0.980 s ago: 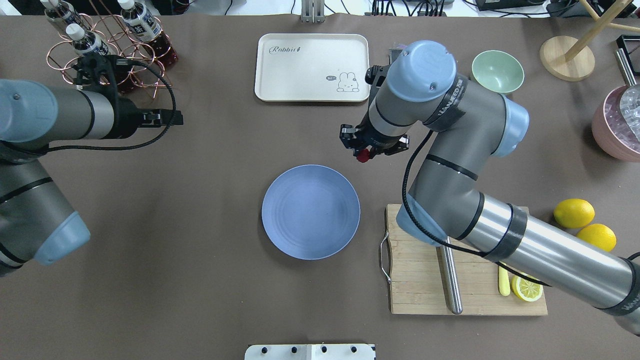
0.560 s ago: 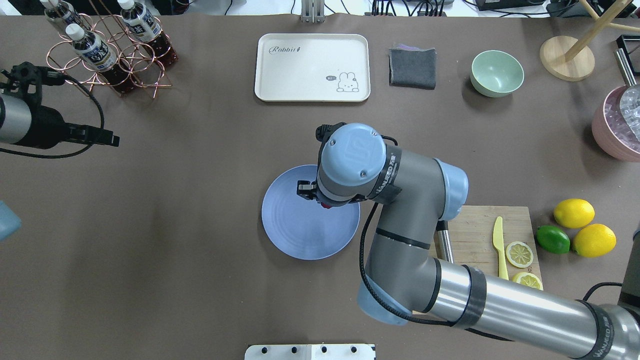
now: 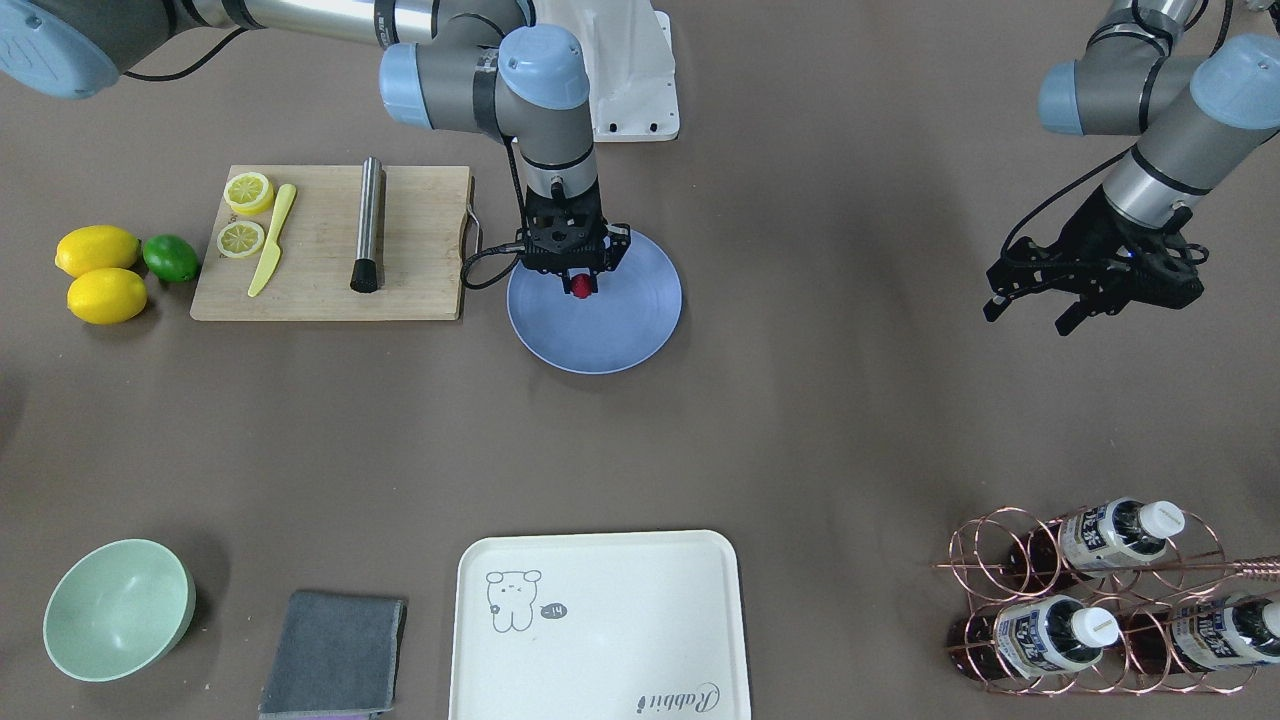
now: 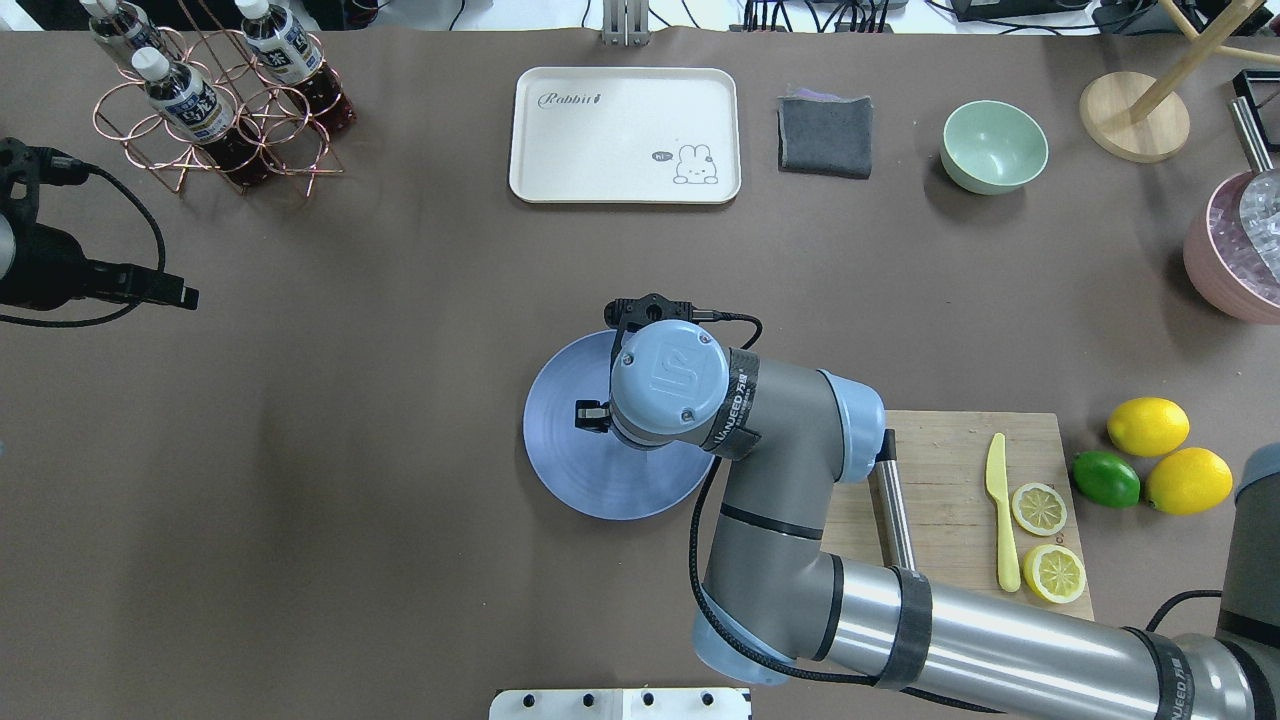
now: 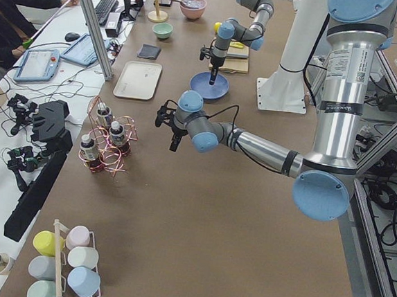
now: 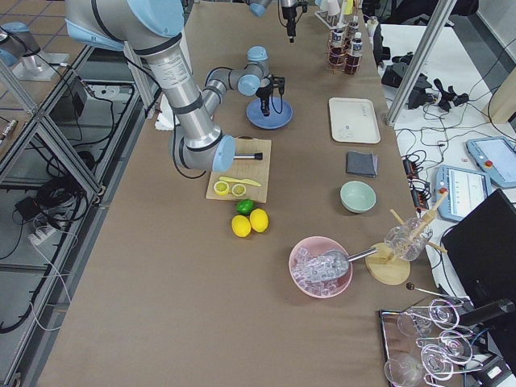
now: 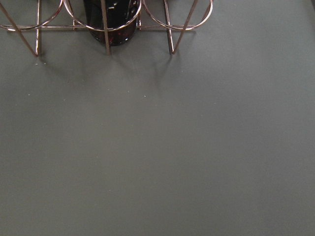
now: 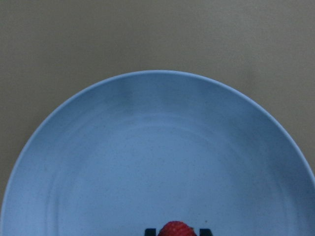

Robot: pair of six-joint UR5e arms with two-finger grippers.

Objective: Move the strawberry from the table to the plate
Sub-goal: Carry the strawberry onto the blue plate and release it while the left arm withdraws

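The small red strawberry [image 3: 580,287] sits between the fingertips of my right gripper [image 3: 580,282], which is shut on it directly over the blue plate [image 3: 620,340]. In the right wrist view the strawberry [image 8: 175,229] pokes up at the bottom edge with the plate [image 8: 157,162] spreading above and around it. From overhead, my right wrist hides the strawberry and only the plate [image 4: 560,455] shows. I cannot tell whether the fruit touches the plate. My left gripper [image 3: 1040,308] hangs open and holds nothing above the bare table [image 3: 850,420], far from the plate.
A wooden cutting board [image 3: 420,250] with lemon slices, a yellow knife and a steel rod lies beside the plate. Lemons [image 3: 98,250] and a lime [image 3: 170,258] sit past it. A cream tray [image 3: 600,625], grey cloth [image 3: 335,640], green bowl [image 3: 118,608] and bottle rack [image 3: 1090,600] line the far edge.
My right arm has carried the strawberry from near the tray to over the plate and settled toward its middle. My left arm has drawn back toward the table's left edge.
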